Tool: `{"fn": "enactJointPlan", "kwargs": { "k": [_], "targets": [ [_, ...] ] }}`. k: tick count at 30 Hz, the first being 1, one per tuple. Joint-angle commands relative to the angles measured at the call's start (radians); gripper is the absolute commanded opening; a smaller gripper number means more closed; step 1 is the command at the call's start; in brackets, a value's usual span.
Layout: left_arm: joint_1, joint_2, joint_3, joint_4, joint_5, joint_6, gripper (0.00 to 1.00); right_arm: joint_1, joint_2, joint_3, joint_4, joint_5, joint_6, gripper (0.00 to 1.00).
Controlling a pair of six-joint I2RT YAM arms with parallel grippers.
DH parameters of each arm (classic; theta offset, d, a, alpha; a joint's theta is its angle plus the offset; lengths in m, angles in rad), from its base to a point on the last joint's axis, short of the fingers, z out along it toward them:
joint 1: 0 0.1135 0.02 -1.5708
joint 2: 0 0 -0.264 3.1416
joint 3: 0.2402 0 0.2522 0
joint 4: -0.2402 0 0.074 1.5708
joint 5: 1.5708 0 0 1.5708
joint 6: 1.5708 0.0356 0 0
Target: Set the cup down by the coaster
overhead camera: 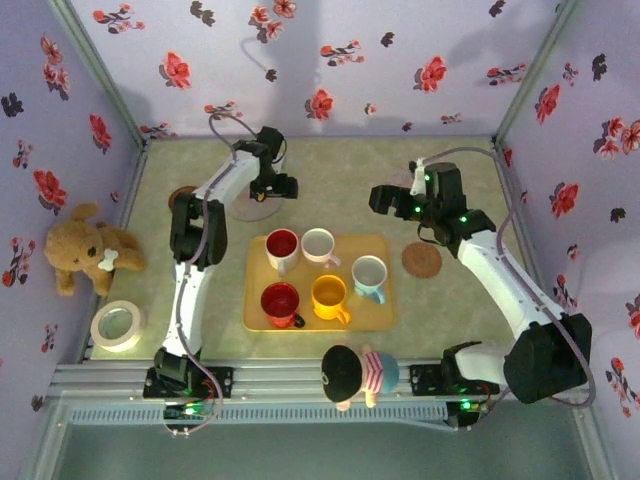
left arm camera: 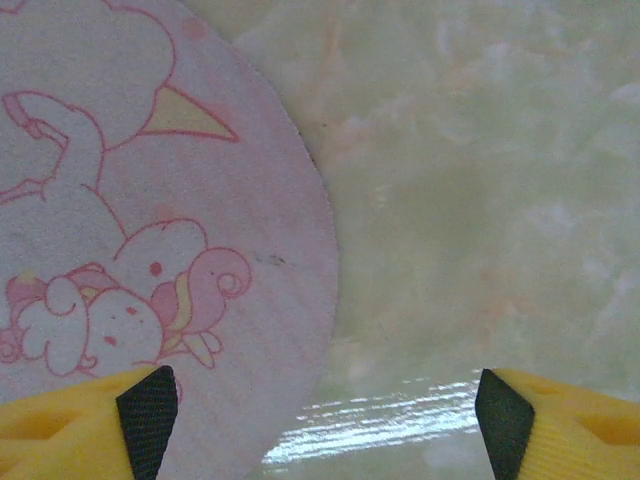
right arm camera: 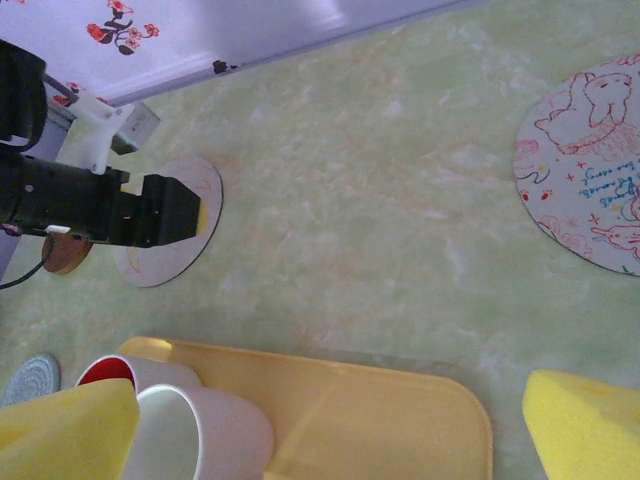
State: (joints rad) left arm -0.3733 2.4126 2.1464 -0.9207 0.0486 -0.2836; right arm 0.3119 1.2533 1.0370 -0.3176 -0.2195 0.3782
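**Cups on tray, both grippers empty**

Five cups [overhead camera: 328, 293] stand on the yellow tray [overhead camera: 385, 315] near the arm bases. Just beyond its far edge hangs the right gripper [overhead camera: 388, 200], wide open, holding nothing. Farther back, the left gripper [left arm camera: 320, 410], jaws apart and empty, hovers over the unicorn coaster [left arm camera: 150, 200], well apart from the cups

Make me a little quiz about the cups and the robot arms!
1. How many cups stand on the yellow tray?
2. True or false: the left gripper is open above the edge of a unicorn coaster.
3. What lies just right of the tray? A) a teddy bear B) a brown round coaster C) a tape roll
Key: 1) five 2) true 3) B
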Motion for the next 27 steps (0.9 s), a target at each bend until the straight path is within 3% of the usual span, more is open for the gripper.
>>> {"fn": "enactJointPlan", "kwargs": {
  "k": [1,14,27],
  "targets": [
    [-0.002,0.043,0.036,-0.016,-0.031,-0.014,0.8,0.009,0.002,0.0,0.006,0.048,0.007,1.0],
    [0.0,0.121,0.044,-0.002,-0.088,-0.029,0.71,0.016,0.002,-0.007,0.007,0.067,0.007,1.0],
    [-0.001,0.109,0.019,0.033,-0.066,-0.046,0.46,0.024,0.018,-0.009,0.015,0.098,0.008,1.0]
  ]
}}
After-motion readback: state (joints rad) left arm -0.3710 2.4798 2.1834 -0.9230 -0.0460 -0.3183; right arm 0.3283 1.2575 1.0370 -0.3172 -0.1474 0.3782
